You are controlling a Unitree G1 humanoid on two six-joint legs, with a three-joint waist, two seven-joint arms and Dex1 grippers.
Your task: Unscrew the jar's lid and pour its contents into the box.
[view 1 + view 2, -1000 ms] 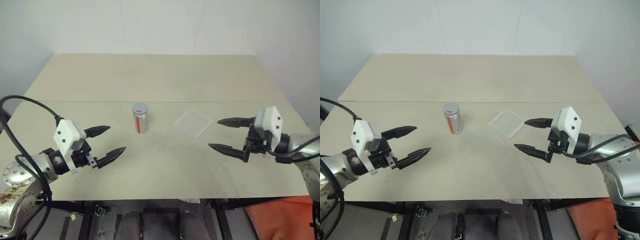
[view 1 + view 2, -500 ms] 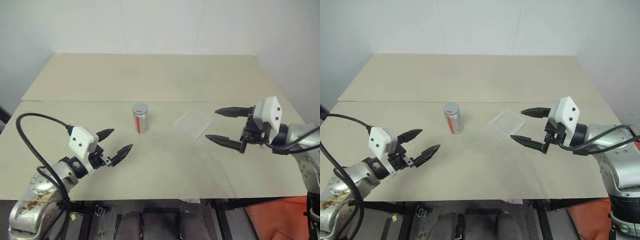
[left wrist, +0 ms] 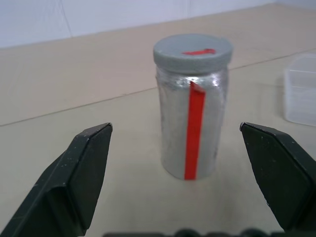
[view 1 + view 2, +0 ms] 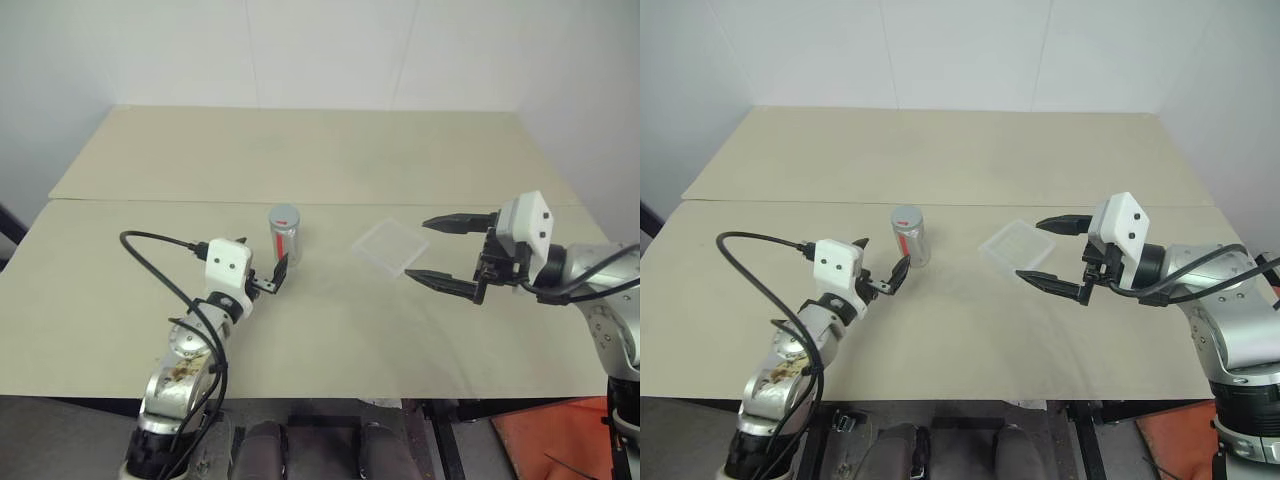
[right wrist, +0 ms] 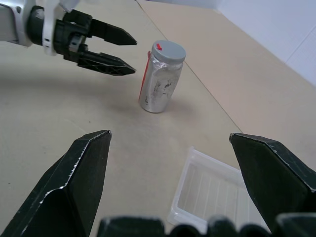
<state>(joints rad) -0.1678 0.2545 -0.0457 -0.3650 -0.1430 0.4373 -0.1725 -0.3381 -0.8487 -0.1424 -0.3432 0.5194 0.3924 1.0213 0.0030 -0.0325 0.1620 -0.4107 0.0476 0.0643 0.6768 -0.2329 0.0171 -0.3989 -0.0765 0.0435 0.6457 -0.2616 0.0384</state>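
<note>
Now the jar [image 3: 192, 128] stands upright on the desk [image 4: 330, 340] with its lid [image 3: 192, 50] on, just in front of the left end effector [image 3: 182, 182], whose fingers are wide apart. The right end effector [image 4: 440, 250] is apart too, near the box [image 4: 388, 246]. A finger bumping the jar could tip it over.
</note>
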